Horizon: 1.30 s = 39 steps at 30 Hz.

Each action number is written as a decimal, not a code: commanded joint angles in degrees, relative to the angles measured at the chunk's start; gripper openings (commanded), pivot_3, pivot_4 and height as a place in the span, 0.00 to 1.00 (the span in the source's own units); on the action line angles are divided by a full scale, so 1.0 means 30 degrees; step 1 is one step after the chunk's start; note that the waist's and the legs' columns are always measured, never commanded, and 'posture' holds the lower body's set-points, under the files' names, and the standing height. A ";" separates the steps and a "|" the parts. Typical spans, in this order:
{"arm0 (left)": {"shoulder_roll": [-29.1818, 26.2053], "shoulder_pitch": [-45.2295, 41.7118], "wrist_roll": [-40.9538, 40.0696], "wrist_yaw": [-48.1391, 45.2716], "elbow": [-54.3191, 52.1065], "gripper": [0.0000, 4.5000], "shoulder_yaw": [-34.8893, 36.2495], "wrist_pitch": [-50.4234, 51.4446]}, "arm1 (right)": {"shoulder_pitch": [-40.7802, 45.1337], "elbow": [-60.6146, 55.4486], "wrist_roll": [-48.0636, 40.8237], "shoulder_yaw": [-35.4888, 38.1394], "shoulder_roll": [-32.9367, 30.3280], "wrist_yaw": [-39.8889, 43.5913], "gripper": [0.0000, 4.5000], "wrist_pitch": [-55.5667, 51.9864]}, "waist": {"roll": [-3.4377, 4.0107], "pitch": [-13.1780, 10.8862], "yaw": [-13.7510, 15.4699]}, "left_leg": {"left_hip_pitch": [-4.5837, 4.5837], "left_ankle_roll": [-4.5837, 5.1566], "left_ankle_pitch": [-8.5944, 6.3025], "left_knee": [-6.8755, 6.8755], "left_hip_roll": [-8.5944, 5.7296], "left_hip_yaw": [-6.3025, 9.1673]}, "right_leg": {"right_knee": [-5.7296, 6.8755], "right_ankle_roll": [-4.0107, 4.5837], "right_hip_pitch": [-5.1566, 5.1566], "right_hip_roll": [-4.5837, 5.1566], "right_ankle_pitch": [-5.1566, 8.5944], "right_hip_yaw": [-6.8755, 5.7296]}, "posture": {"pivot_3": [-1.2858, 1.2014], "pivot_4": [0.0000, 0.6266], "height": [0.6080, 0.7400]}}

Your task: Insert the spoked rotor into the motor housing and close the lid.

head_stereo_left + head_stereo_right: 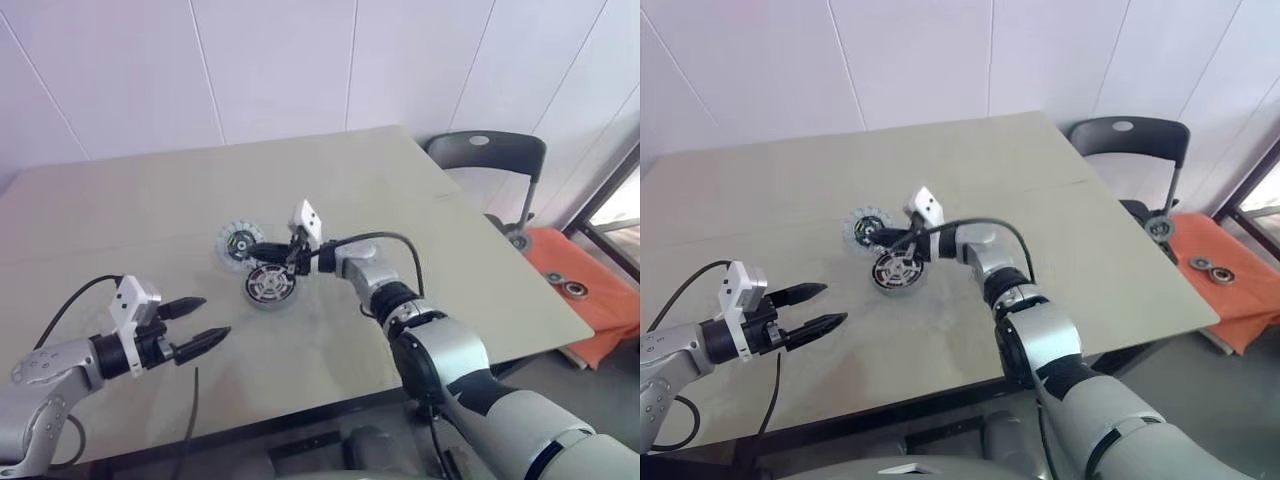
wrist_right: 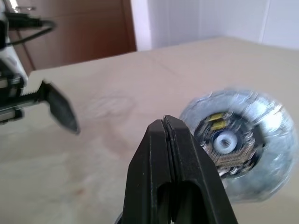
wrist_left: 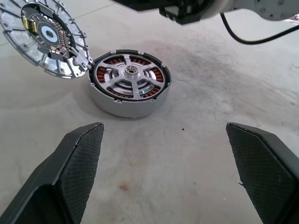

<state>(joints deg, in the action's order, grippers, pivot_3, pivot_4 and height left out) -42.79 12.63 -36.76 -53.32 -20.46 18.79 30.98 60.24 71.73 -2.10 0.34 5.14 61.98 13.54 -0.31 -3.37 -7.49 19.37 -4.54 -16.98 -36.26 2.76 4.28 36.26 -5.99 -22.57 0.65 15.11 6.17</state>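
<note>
The motor housing (image 3: 121,105), a short silver puck with copper windings, stands on the table. The spoked rotor (image 3: 129,71) sits inside it, its silver spokes level with the rim. The lid (image 3: 44,35) stands tilted beside the housing and touches its edge, with its circuit-board side up. My right gripper (image 1: 254,249) is shut and holds nothing. It points level across the table, just above the spot where the lid (image 2: 238,144) and the housing (image 1: 270,285) meet. My left gripper (image 3: 163,128) is open, low over the table, a short way in front of the housing and facing it.
A grey chair (image 1: 490,160) stands past the table's far right corner. An orange cloth (image 1: 590,290) with round metal parts lies to the right of the table. A black cable (image 1: 190,420) hangs over the table's front edge (image 1: 300,405) by my left arm.
</note>
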 commanded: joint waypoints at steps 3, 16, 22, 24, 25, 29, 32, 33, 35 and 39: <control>0.0065 -0.0347 -0.0208 0.0073 -0.0408 1.00 0.0073 -0.0095 | -0.1062 0.0213 0.3249 -0.2736 -0.0498 -0.2383 0.00 0.2503 | -0.0022 0.0013 -0.0001 | 0.0013 -0.0001 0.0000 0.0000 -0.0001 -0.0006 | -0.0019 0.0001 -0.0007 0.0001 0.0001 0.0002 | 0.52 0.00 1.00; 0.0054 -0.0307 -0.0187 0.0073 -0.0426 1.00 0.0083 -0.0074 | -0.0504 -0.0148 0.1640 -0.1296 -0.0391 -0.1877 0.00 0.2617 | -0.0021 0.0015 -0.0044 | -0.0019 0.0000 0.0001 -0.0022 -0.0001 0.0000 | 0.0017 0.0002 0.0018 -0.0004 0.0000 0.0004 | 0.52 0.00 1.00; -0.0052 -0.0327 -0.0214 -0.0119 -0.0358 1.00 0.0117 -0.0104 | 0.0863 -0.1822 0.1340 -0.1773 -0.2028 0.2643 0.00 0.5741 | -0.0012 0.0010 0.0021 | 0.0000 0.0000 0.0001 -0.0010 -0.0001 0.0001 | 0.0004 -0.0002 0.0002 -0.0003 -0.0001 0.0002 | 0.52 0.00 1.00; -0.0143 -0.0307 -0.0152 -0.0285 -0.0319 1.00 0.0089 -0.0150 | 0.1225 -0.2327 0.1660 -0.2611 -0.2925 0.5062 0.00 0.6855 | -0.0019 0.0014 0.0023 | -0.0001 0.0000 0.0000 -0.0007 -0.0001 0.0001 | -0.0008 -0.0003 0.0009 -0.0001 -0.0001 0.0001 | 0.52 0.00 1.00; -0.0183 -0.0305 -0.0121 -0.0364 -0.0305 1.00 0.0076 -0.0175 | 0.1360 -0.2525 0.1803 -0.3068 -0.3342 0.6261 0.00 0.7400 | -0.0019 0.0014 0.0013 | -0.0001 -0.0001 0.0000 -0.0005 0.0000 0.0000 | -0.0012 -0.0003 0.0012 -0.0001 -0.0001 0.0001 | 0.52 0.00 1.00; -0.0229 -0.0475 -0.0080 -0.0352 -0.0435 1.00 -0.0059 -0.0064 | 0.1841 -0.2523 0.3442 -0.5361 -0.4543 0.8285 0.00 1.1310 | -0.0013 0.0010 -0.0001 | -0.0006 0.0000 0.0000 -0.0007 0.0000 0.0000 | -0.0009 -0.0002 0.0011 -0.0002 -0.0001 0.0001 | 0.52 0.00 1.00; -0.0165 -0.0822 -0.0041 -0.0254 -0.0366 1.00 -0.0260 -0.0030 | 0.2484 -0.1802 0.5410 -0.7128 -0.4722 0.7342 0.00 1.4039 | -0.0008 0.0008 -0.0056 | -0.0012 0.0000 0.0000 -0.0011 0.0000 -0.0001 | 0.0004 0.0001 0.0008 -0.0003 -0.0001 0.0001 | 0.52 0.00 1.00; -0.0130 -0.0945 -0.0010 -0.0204 -0.0337 1.00 -0.0348 -0.0016 | 0.2766 -0.1563 0.6476 -0.7806 -0.4724 0.6222 0.00 1.4859 | -0.0005 0.0006 -0.0080 | -0.0015 0.0000 0.0001 -0.0015 -0.0001 -0.0001 | 0.0013 0.0001 0.0008 -0.0003 -0.0001 0.0001 | 0.52 0.00 1.00; -0.0050 -0.1119 0.0058 -0.0078 -0.0317 1.00 -0.0529 -0.0016 | 0.3334 -0.1076 0.8424 -0.9081 -0.4726 0.4041 0.00 1.5968 | -0.0005 0.0006 -0.0106 | -0.0021 -0.0001 0.0001 -0.0015 0.0000 -0.0001 | 0.0023 0.0003 0.0006 -0.0003 -0.0001 0.0003 | 0.52 0.00 1.00; 0.0268 -0.1042 0.0154 0.0184 -0.0301 1.00 -0.0715 -0.0309 | 0.4768 -0.0397 1.3096 -1.2059 -0.4664 -0.2209 0.00 1.6662 | -0.0012 0.0010 -0.0027 | 0.0003 -0.0011 0.0006 -0.0012 -0.0001 -0.0001 | 0.0022 0.0007 -0.0025 0.0000 -0.0001 0.0007 | 0.52 0.00 1.00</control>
<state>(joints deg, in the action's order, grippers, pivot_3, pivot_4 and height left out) -42.12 10.04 -36.40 -53.19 -20.43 16.46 30.90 71.59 70.20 31.81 -33.04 -9.03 63.21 62.57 -0.35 -3.34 -7.57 19.39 -4.58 -16.96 -36.29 2.76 4.28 36.33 -5.96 -22.67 0.65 15.11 6.20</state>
